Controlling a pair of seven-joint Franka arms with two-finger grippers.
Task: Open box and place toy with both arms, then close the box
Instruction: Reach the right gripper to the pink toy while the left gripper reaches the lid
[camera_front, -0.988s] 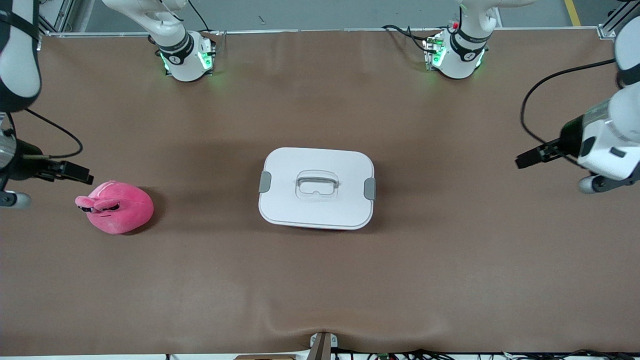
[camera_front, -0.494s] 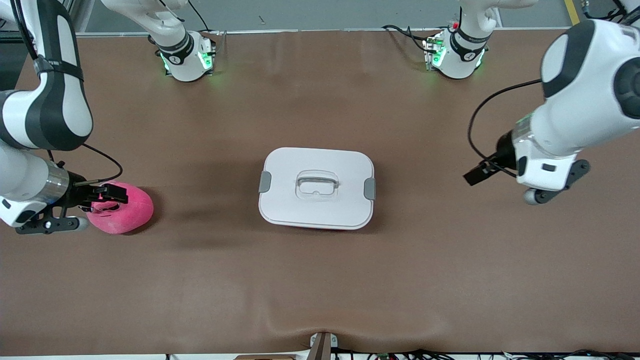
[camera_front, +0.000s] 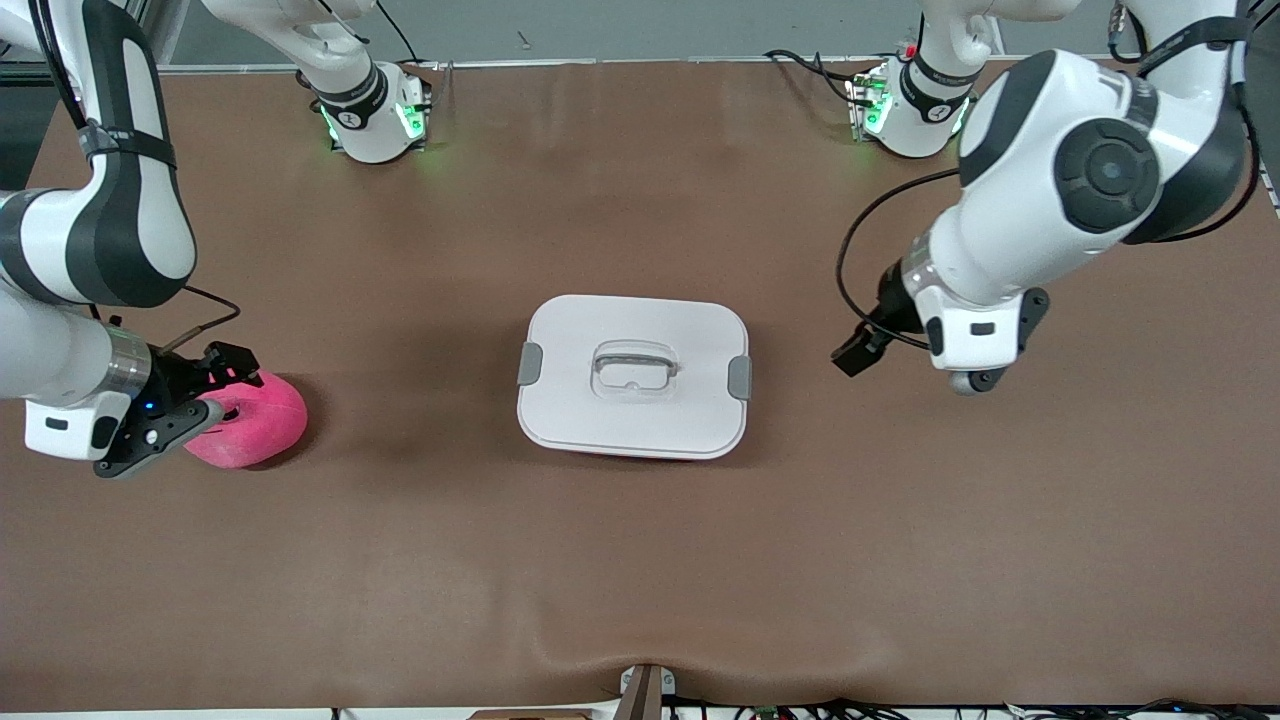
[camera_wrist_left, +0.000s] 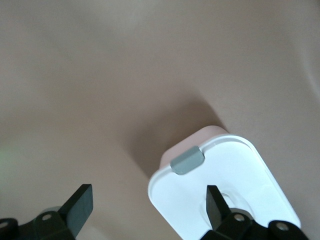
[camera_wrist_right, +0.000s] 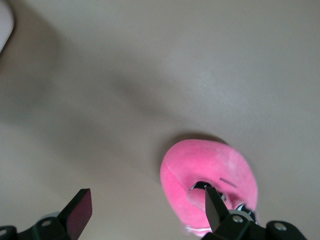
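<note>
Centrally on the brown worktop (camera_front: 640, 560) sits the box (camera_front: 633, 377), its white lid (camera_front: 600, 410) on, with a grey clip (camera_front: 530, 363) at the end toward the right arm and another grey clip (camera_front: 739, 377) at the end toward the left arm. A recessed clear handle (camera_front: 634, 366) lies in the middle of the lid. Only a thin pink edge of the tub shows under the lid on the side nearer the front camera.

Well apart from the box, toward the right arm's end of the worktop, lies the toy (camera_front: 255, 425), a hot-pink plush. The right gripper (camera_front: 222, 372) is over the toy, its fingers (camera_wrist_right: 212, 205) spread wide apart and not clamped on anything; in the right wrist view one finger stands over the plush's face and the other over bare worktop.

The left gripper (camera_front: 858, 352) is over the bare worktop just beside the box's end toward the left arm. Its fingers (camera_wrist_left: 215, 202) are also wide apart and hold nothing; the left wrist view shows the box corner and one grey clip between them.

Both arm bases (camera_front: 375, 115) glow green at the table's edge farthest from the front camera. A band on each base carries small print too fine to read; no other writing or brand is legible.
</note>
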